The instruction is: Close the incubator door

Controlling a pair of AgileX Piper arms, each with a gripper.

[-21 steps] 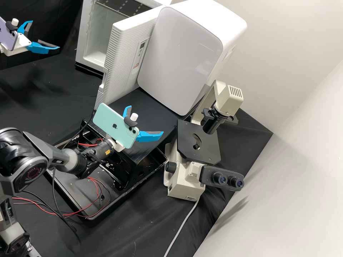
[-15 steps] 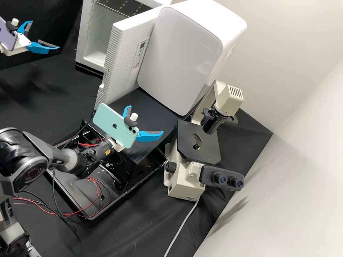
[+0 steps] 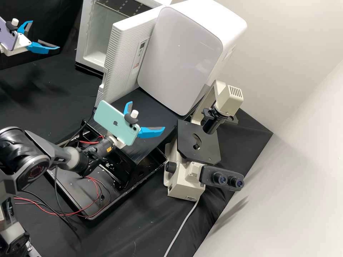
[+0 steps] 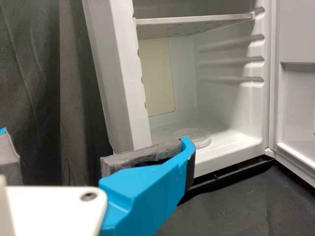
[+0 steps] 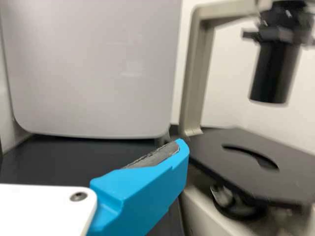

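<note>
Shifted the right gripper [image 3: 147,115] slightly up the high view just now, along with its mint phone [image 3: 114,123], while leaving the left gripper [image 3: 45,34] as it was. Gained nothing yet on the door [image 3: 123,57]: still standing wide, just beside the box [image 3: 182,57], with the incubator [image 3: 81,43] exposed inside. Looks like positioning rather than pushing (too small a shift to say more). Holding both grippers open, with blue fingers spread and nothing between. Probably needs contact on the door's outer side next, then a steady sweep toward the incubator; could bump the box in that tight gap.

Made of hard white plastic by the look of it, with fine ribs down the door and a small dark display. Smooth, faintly glossy and round-cornered on the box's front, by contrast. Pale and moulded inside the incubator, with rounded ledges, a thin shelf [image 4: 192,28] and a clear, shallow, round dish [image 4: 197,137] at the bottom. Rough, grey and matt on the left gripper's pad [image 4: 130,160]. Softly wrinkled in the black cloth [image 3: 53,85]; cream and blocky in the microscope [image 3: 185,185], with a flat black stage.
</note>
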